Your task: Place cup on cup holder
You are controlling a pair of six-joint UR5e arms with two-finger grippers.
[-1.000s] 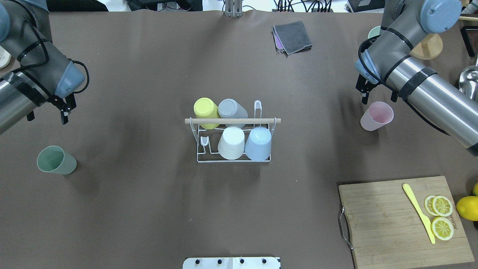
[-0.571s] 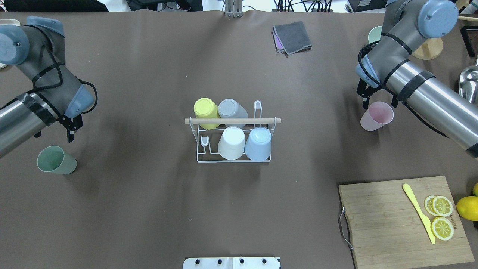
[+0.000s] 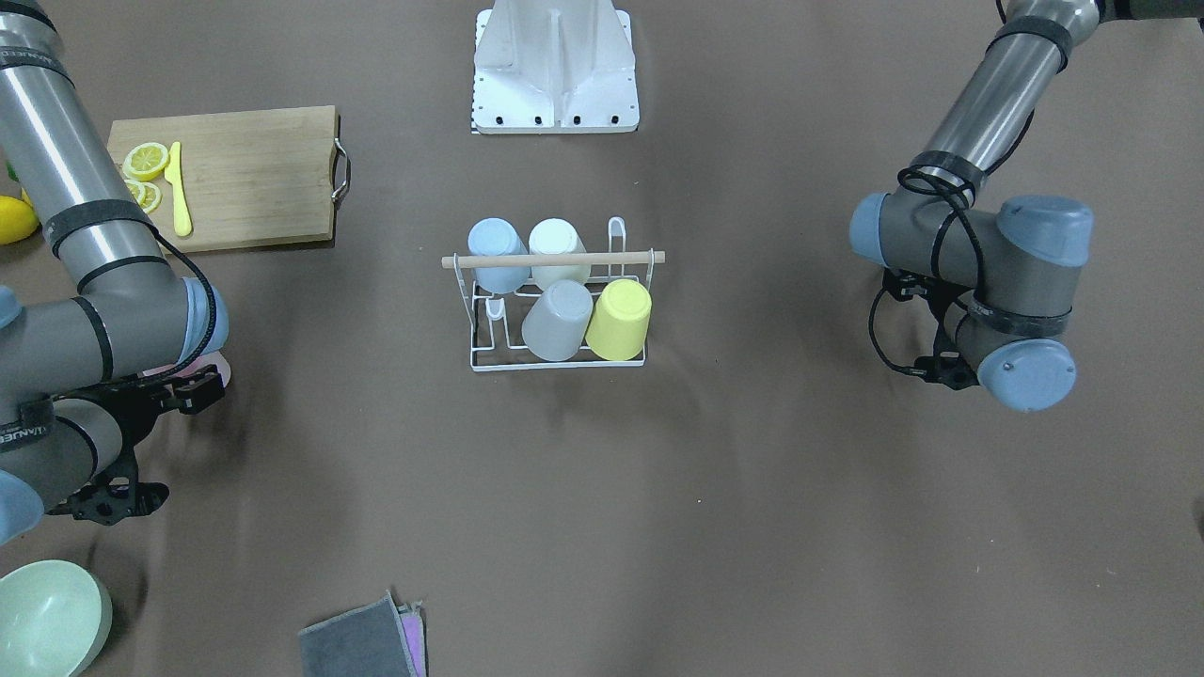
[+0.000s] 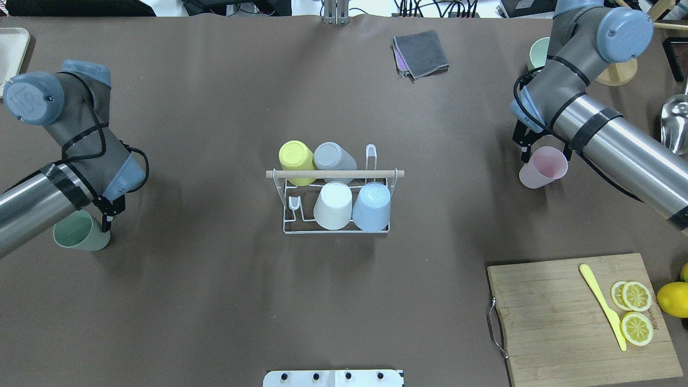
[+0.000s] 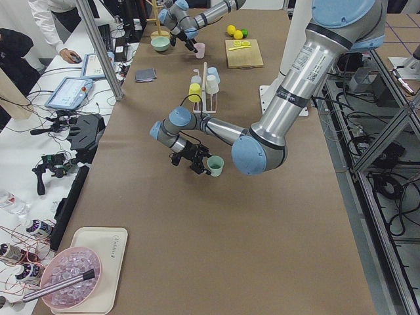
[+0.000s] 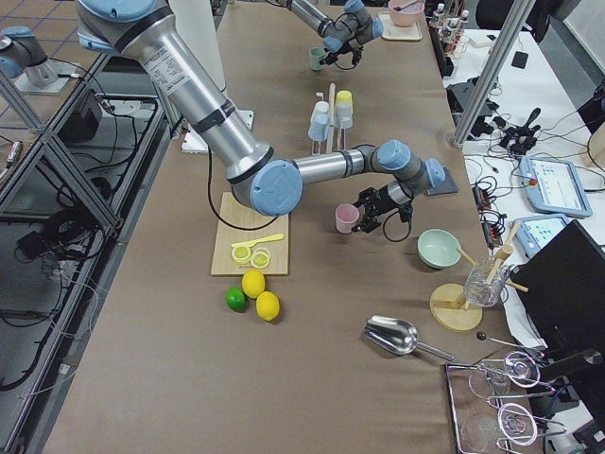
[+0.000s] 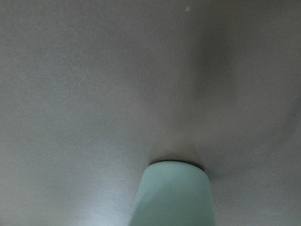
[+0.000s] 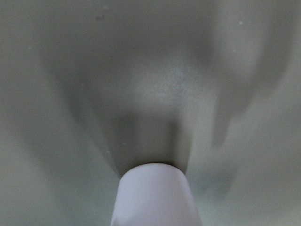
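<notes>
The cup holder (image 4: 334, 173) is a white wire rack with a wooden rod, at the table's middle; it also shows in the front view (image 3: 553, 259). It holds several upturned cups: yellow, grey, white, light blue. A green cup (image 4: 80, 234) stands upright at the left, also seen in the left wrist view (image 7: 174, 195). My left gripper (image 4: 80, 223) is open and straddles it. A pink cup (image 4: 543, 167) stands upright at the right, also seen in the right wrist view (image 8: 155, 195). My right gripper (image 4: 544, 155) is open, one finger on each side of it.
A wooden cutting board (image 4: 564, 322) with lemon slices and a yellow knife lies at the near right, a lemon (image 4: 673, 299) beside it. A grey cloth (image 4: 422, 54) lies at the far middle. A green bowl (image 4: 537, 51) and a metal scoop (image 4: 676, 115) are at the far right.
Both arms have moved toward their cups. The left gripper went from beyond the green cup to around it. The right gripper came down around the pink cup. The cups have not moved.
</notes>
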